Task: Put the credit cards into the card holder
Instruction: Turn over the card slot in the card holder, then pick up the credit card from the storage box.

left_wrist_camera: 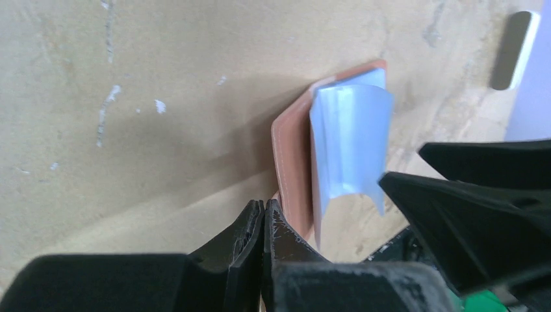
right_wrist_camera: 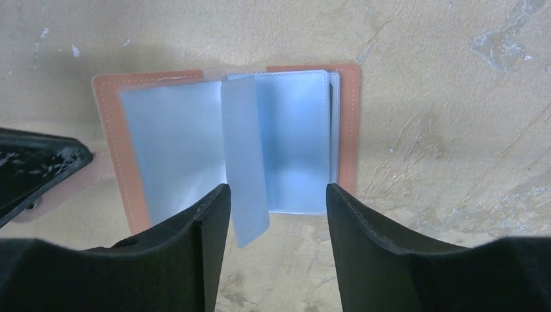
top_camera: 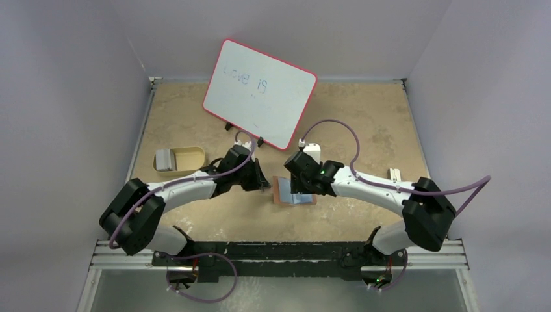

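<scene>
- Reckoning the opening step as done, with the card holder (right_wrist_camera: 286, 136) spread flat on the table (top_camera: 364, 123) between the two arms, brown cover down and pale blue sleeves facing up.
- Steadying that holder at its strap side with the left gripper (left_wrist_camera: 265, 208), fingers pressed tight together at the edge of the brown cover; cannot tell whether the tab strap (right_wrist_camera: 65, 198) is nipped between them or merely lies under them.
- Hovering low over the sleeves with the right gripper (right_wrist_camera: 276, 188), fingers spread wide and gripping nothing, one on each side of a pale blue leaf (right_wrist_camera: 243, 162) that stands up from the spine.
- Reading that leaf as one of the holder's own sleeves rather than a card, though too alike in colour to be certain.
- Leaving the credit cards (top_camera: 165, 160) well apart from the holder, seemingly as a grey stack at one end of the tan tray (top_camera: 192, 159) on the left of the table; too small in the top view to count.
- Showing no card tucked into any sleeve, so far as the wrist views reveal.
- Placing the task early, by this judgement: holder opened and steadied, sleeves exposed, nothing loaded.
- Remaining: fetching each card from the tray, sliding it into a sleeve, and perhaps folding the holder shut.
</scene>
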Robot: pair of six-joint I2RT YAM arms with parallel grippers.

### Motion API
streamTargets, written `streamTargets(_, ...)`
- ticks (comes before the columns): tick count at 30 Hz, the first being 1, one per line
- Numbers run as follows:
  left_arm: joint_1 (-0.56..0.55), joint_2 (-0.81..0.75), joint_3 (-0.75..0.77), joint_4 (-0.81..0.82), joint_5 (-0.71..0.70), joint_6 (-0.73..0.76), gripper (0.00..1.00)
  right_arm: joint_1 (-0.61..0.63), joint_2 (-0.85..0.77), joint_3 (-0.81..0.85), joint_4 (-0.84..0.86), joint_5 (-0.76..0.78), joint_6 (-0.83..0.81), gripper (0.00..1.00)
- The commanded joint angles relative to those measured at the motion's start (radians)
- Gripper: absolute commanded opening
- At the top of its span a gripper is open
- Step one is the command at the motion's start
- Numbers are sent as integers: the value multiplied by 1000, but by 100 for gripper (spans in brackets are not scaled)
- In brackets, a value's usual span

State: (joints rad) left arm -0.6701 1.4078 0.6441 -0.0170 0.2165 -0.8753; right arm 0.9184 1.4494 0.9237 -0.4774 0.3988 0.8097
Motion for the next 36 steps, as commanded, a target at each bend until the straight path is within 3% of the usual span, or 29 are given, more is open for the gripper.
streamTargets(1, 1, 40, 69, -54, -88, 85, 2, 6, -34, -4, -18, 16, 6, 57)
streamTargets(9, 7, 40, 151, -165, -196, 105, 21, -2, -32, -10, -21, 45, 12, 47)
streamTargets(18, 13, -48, 268, -346, -412, 169, 42, -5, -51, 8, -123, 120, 50, 49)
streamTargets(24, 84, -67, 357, -459, -515, 236, 45, -4, -129, 22, -67, 39, 1, 49)
streamTargets(36, 392, -99, 395, -532, -570, 385, 46, -4, -95, 3, 152, -113, -103, 45)
